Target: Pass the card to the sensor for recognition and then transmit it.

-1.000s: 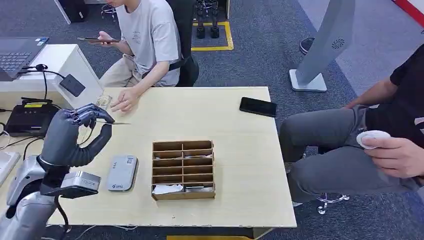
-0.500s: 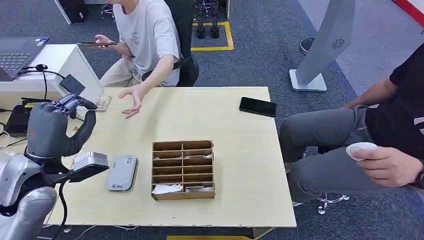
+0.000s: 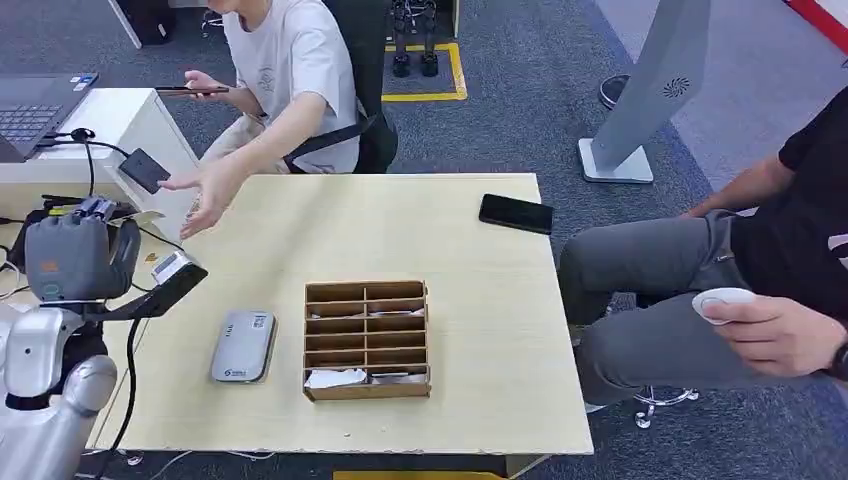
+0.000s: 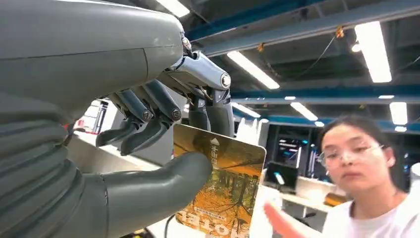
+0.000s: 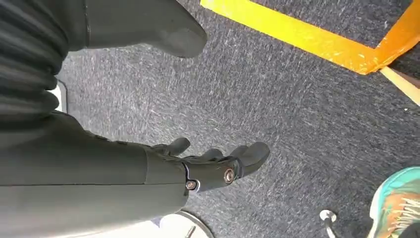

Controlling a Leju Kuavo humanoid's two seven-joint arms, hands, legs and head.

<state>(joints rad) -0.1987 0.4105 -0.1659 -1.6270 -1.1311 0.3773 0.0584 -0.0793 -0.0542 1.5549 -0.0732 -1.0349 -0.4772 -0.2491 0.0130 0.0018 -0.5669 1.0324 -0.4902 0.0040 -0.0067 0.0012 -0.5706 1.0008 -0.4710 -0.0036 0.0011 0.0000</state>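
My left hand is raised beyond the table's left edge and pinches a card between thumb and fingers. In the left wrist view the card is orange-yellow with an autumn-tree picture and stands upright under the thumb. The grey card sensor lies flat on the table, to the right of that hand and nearer me. A seated person in a white shirt stretches an open palm toward my left hand, still apart from it. My right hand hangs over grey carpet with fingers apart, holding nothing.
A wooden compartment box stands mid-table, with a black phone at the far right. A white stand with a black device and a laptop are far left. A second person at right holds a white puck.
My left hand has carried the card left and away from the sensor, off the table's left edge. The seated person's hand rose from the table and reached toward it.
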